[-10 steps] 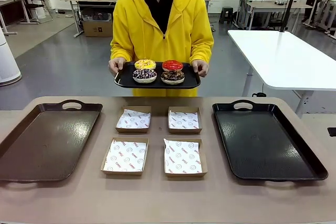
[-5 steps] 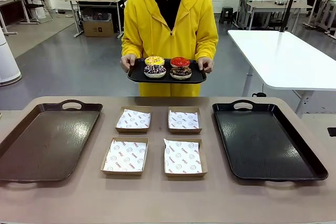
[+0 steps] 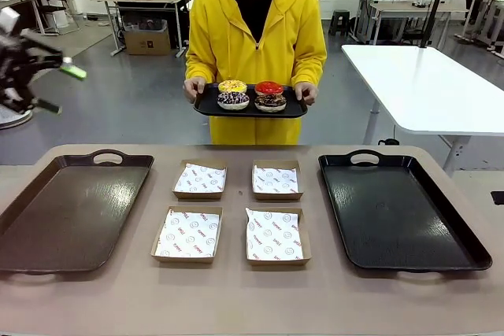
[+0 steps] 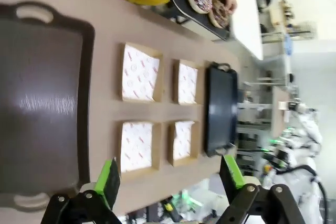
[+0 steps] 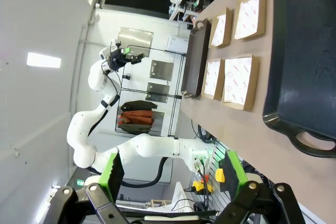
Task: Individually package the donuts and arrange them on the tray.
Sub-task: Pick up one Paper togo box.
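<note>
we count four donuts (image 3: 233,100), one yellow, one red and two chocolate, set two by two on a small serving tray (image 3: 206,106) that a person (image 3: 256,29) holds in both hands beyond the table (image 3: 236,297). on the table lie four paper-lined boxes (image 3: 187,234) between a brown tray (image 3: 47,218) and a black tray (image 3: 394,210). the left gripper (image 3: 61,88) hangs high, jaws apart and empty; the right gripper (image 5: 172,169) likewise has its jaws apart.

Yellow, red, sprinkled and dark donuts (image 3: 233,100); black tray (image 3: 250,112).

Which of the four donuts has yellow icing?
The yellow donut, in the back row nearest the person, on the left in the front view, beside the red donut; the front two are chocolate.
</note>
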`<act>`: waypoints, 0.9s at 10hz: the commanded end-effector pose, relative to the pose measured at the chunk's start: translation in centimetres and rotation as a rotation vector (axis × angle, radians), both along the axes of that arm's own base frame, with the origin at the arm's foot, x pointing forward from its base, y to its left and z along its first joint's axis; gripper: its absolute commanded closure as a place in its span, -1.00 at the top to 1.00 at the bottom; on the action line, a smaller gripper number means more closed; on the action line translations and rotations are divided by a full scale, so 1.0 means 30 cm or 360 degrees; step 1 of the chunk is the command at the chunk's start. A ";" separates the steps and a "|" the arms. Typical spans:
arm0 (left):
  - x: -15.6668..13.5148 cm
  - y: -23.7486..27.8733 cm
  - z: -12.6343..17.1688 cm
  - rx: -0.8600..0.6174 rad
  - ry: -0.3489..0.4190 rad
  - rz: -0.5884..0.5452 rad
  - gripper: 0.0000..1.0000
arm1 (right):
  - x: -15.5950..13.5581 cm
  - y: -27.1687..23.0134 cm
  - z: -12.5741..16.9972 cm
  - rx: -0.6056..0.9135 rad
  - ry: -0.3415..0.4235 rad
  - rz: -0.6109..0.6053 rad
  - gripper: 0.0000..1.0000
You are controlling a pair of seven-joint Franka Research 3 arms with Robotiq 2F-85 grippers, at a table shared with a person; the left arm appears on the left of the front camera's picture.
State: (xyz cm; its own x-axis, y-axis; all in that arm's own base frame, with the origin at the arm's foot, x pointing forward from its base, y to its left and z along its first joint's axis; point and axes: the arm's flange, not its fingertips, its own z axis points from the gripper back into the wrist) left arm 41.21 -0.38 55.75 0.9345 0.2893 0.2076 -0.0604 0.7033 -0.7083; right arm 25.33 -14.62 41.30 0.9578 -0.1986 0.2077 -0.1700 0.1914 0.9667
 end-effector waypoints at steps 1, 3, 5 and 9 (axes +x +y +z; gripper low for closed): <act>0.170 -0.097 -0.034 0.0450 0.0096 0.0132 1.00 | 0.004 0.001 0.002 0.0019 -0.0013 0.0000 1.00; 0.292 -0.294 -0.129 0.0727 0.0158 0.0119 1.00 | 0.004 0.001 0.002 0.0019 -0.0013 0.0000 1.00; 0.400 -0.423 -0.242 0.0907 0.0213 0.0114 1.00 | 0.004 0.001 0.002 0.0019 -0.0013 0.0000 1.00; 0.535 -0.639 -0.449 0.1207 0.0297 0.0005 1.00 | 0.004 0.001 0.002 0.0019 -0.0013 0.0000 1.00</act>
